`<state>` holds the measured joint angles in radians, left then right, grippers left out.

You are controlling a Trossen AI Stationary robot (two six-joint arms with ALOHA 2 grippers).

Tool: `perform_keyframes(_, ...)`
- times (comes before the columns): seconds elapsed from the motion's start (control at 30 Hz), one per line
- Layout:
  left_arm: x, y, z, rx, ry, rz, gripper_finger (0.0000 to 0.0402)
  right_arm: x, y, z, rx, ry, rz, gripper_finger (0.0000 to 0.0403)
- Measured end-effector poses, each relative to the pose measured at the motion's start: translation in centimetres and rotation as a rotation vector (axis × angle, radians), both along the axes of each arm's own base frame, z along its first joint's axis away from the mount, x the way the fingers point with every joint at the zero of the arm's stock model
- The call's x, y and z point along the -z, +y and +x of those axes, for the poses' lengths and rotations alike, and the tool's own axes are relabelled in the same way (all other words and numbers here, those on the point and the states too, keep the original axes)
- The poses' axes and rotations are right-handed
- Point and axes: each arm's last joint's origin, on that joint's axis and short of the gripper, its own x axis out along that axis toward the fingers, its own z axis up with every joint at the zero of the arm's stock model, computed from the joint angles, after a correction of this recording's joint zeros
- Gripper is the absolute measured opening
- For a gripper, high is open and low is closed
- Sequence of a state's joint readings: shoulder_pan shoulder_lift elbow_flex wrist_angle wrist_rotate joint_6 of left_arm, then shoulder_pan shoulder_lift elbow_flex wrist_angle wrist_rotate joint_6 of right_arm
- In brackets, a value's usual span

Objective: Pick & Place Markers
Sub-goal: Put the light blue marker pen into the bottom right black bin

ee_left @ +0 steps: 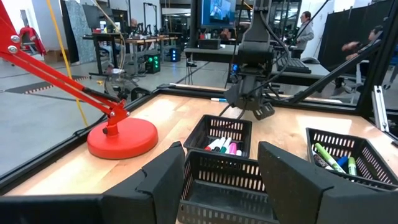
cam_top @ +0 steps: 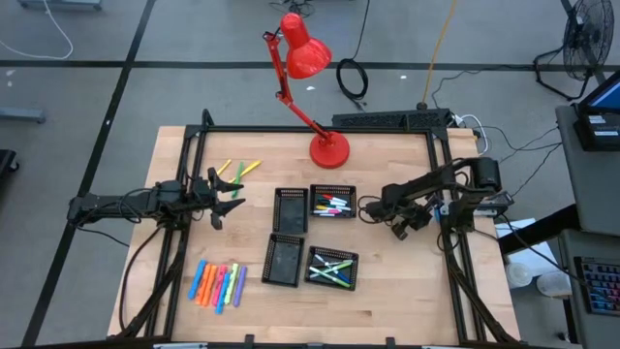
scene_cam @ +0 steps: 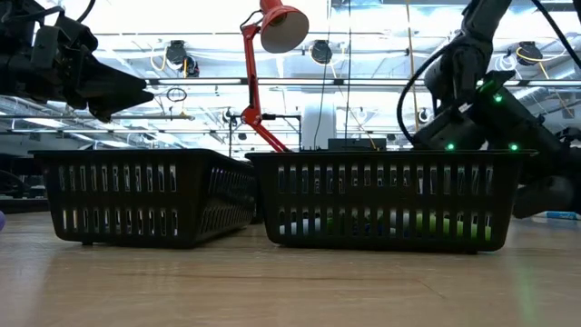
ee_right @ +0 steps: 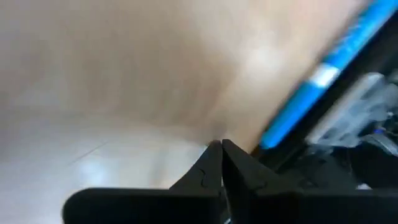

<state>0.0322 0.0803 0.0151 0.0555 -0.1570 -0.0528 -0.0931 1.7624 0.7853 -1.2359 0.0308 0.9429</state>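
Black mesh trays [scene_cam: 390, 200] are part-filled; neon markers [cam_top: 217, 284] lie on the desk [cam_top: 387, 301] beside them. Left claw [cam_top: 225, 199] — spread, empty — must descend; right claw [cam_top: 366, 208], pinched shut, moves.

Even overhead light is falling on the tabletop [cam_top: 387, 301]; shadows are lying soft and short beside the trays [cam_top: 290, 209]. In the low view, ceiling lights are glaring white, leaving the trays and arms in silhouette, and the near wood is going soft. The right wrist view is smearing heavily: a blue streak [ee_right: 323, 74], pale glare on wood. The left wrist view is staying sharp.
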Motion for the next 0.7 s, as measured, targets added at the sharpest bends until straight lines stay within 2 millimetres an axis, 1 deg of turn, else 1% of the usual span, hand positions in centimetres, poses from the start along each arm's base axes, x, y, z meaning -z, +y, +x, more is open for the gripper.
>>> perform_keyframes(0.1, 0.0, 0.0, 0.0, 0.0, 0.0, 0.0, 0.0209, -0.2, -0.4, -1.1, 0.006, 0.089, -0.116, 0.0)
perform_keyframes(0.23, 0.0, 0.0, 0.0, 0.0, 0.0, 0.0, 0.0209, 0.4, -1.1, -2.0, 0.016, 0.098, -0.216, 0.0)
perform_keyframes(0.4, 0.0, 0.0, 0.0, 0.0, 0.0, 0.0, 0.0209, 0.5, -2.3, -1.7, -0.015, 0.026, -0.347, 0.0)
perform_keyframes(0.53, 0.0, 0.0, 0.0, 0.0, 0.001, 0.0, 0.0209, -0.2, -3.2, -1.3, -0.041, -0.034, -0.427, 0.0)
perform_keyframes(0.7, 0.0, 0.0, 0.0, 0.0, 0.001, 0.0, 0.0209, -0.9, -5.0, -1.6, -0.021, -0.086, -0.517, 0.0)
